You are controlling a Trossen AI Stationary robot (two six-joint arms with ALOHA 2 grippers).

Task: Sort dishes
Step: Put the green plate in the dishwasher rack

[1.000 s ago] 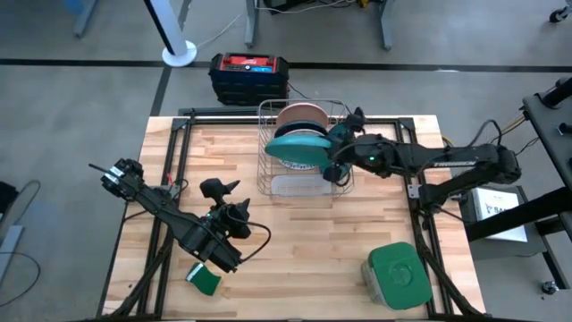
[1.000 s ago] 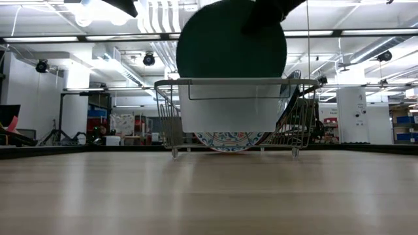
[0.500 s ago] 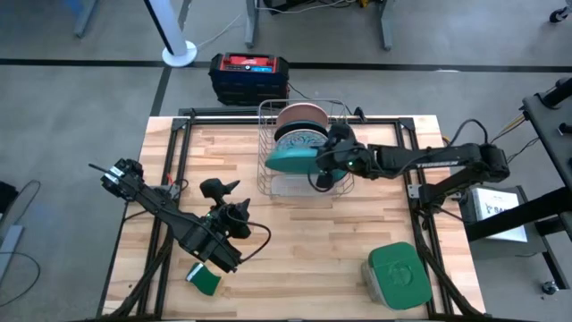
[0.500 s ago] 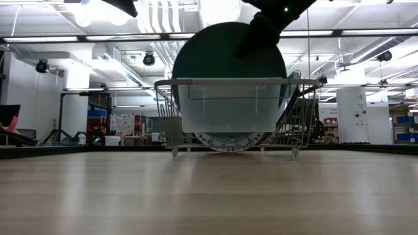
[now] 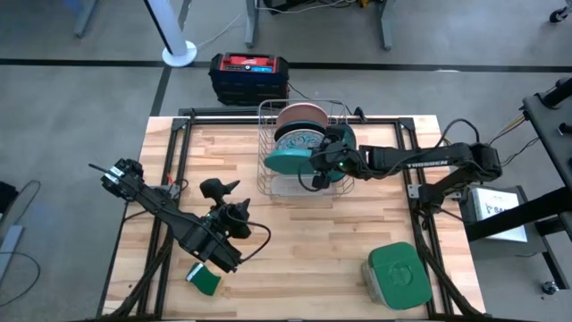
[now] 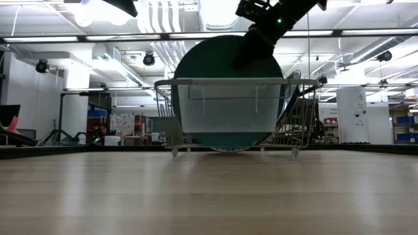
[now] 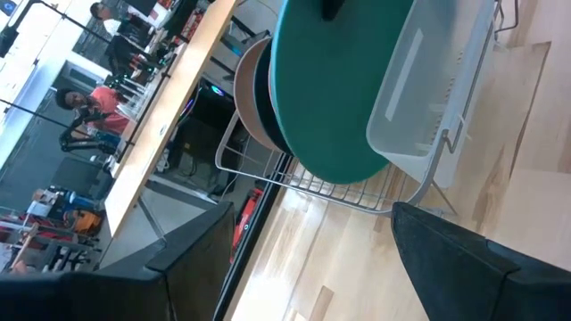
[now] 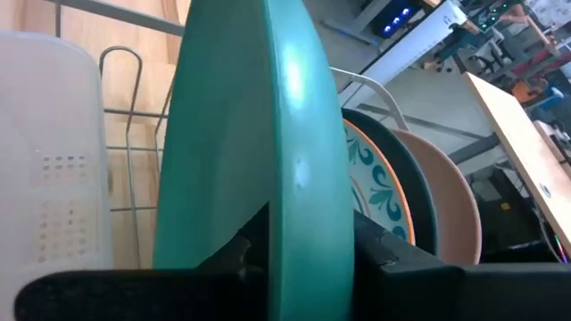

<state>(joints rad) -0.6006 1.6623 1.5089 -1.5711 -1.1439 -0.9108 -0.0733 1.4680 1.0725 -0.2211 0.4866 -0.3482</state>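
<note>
Over rack (image 5: 268, 148), R gripper (image 5: 323, 161) jaws clamped on teal-green plate (image 5: 288, 160); L gripper (image 5: 223, 199) jaws apart, idle.

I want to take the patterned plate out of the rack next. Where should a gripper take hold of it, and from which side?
Grip the patterned plate at its top rim, coming straight down from above. It stands on edge in the wire rack, wedged between the bright teal-green plate, on which the right gripper is shut, and the darker plates behind, so probably only the upper edge is free.
</note>
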